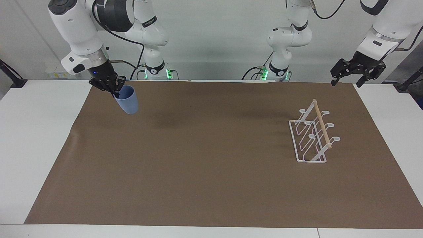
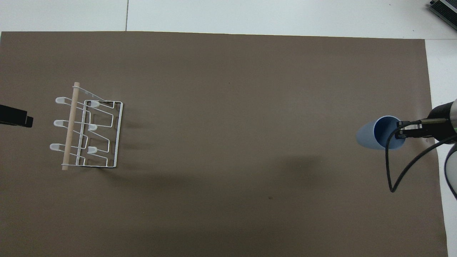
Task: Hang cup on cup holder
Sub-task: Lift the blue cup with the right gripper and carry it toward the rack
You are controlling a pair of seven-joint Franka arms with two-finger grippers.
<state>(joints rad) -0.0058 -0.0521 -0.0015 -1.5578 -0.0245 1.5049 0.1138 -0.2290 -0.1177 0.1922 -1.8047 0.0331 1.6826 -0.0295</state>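
The light-blue cup (image 1: 128, 100) hangs tilted from my right gripper (image 1: 116, 90), which is shut on its rim and holds it up over the brown mat at the right arm's end of the table. In the overhead view the cup (image 2: 369, 137) shows its open mouth, with the right gripper (image 2: 403, 130) at the rim. The white wire cup holder (image 1: 322, 123) with its wooden dowel stands on the mat at the left arm's end; it also shows in the overhead view (image 2: 70, 125). My left gripper (image 1: 358, 74) waits open and empty, up in the air beside the holder; its tip shows in the overhead view (image 2: 16, 117).
A brown mat (image 1: 211, 172) covers most of the white table (image 1: 33, 132). Nothing else lies on the mat between the cup and the holder. The arm bases stand at the robots' edge of the table.
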